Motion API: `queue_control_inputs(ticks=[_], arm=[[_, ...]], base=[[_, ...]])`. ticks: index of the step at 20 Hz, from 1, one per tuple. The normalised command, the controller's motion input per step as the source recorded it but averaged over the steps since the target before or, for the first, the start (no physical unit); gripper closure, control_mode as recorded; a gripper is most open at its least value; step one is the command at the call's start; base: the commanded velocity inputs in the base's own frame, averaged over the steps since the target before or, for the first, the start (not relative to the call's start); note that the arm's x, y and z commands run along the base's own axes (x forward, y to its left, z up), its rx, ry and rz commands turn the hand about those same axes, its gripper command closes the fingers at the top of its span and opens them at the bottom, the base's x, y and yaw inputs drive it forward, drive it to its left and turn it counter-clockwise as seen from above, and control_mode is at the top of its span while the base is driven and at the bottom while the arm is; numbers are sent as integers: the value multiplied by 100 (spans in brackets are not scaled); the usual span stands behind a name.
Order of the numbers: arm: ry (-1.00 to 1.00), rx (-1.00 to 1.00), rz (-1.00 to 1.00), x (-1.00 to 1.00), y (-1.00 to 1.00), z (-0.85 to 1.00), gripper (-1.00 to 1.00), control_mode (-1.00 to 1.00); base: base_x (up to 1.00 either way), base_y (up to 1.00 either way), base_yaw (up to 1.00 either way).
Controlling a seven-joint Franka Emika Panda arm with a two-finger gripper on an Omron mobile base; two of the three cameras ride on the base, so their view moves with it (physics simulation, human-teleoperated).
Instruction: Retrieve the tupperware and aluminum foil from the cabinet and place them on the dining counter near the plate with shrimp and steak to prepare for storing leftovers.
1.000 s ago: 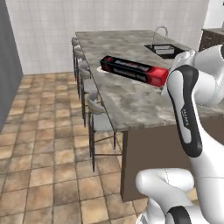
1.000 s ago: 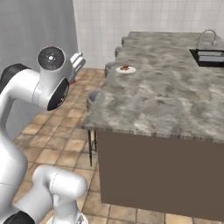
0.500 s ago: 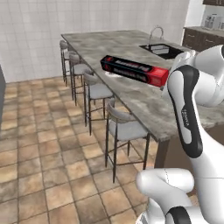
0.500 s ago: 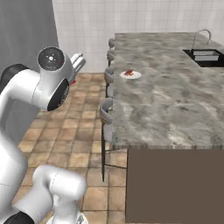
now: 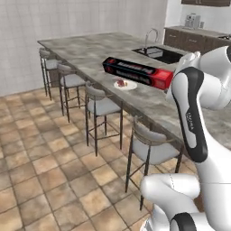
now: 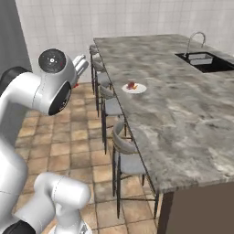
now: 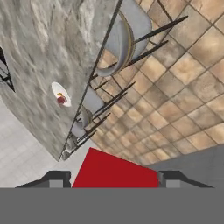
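My gripper (image 7: pixel 114 179) is shut on the aluminum foil (image 5: pixel 137 72), a long black box with white lettering. Its red end (image 7: pixel 116 171) sits between the two dark fingertips (image 7: pixel 54 178). The box hangs level above the near edge of the dining counter (image 5: pixel 90 49), off to the side of the plate with shrimp and steak (image 5: pixel 125 84). That small white plate (image 6: pixel 134 87) rests near the counter's stool side and shows far off in the hand view (image 7: pixel 60 94). The tupperware is out of view.
Several metal bar stools (image 5: pixel 101 106) line the counter's near side (image 6: pixel 128 155). A sink with a faucet (image 6: pixel 201 59) is set into the far part of the top. Tiled floor (image 5: pixel 45 167) spreads to the left.
The base has driven and turned, so both base views shifted: the counter's stool side and the plate now lie closer. The foil box stays in the gripper.
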Motion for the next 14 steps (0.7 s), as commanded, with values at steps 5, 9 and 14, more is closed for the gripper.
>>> queue_control_inputs(ticks=[5,9,14], arm=[[0,0,0,0,0,0,100,100],[0,0,0,0,0,0,100,100],[0,0,0,0,0,0,100,100]], base=[[100,100,-40],[100,100,-41],[100,100,-42]])
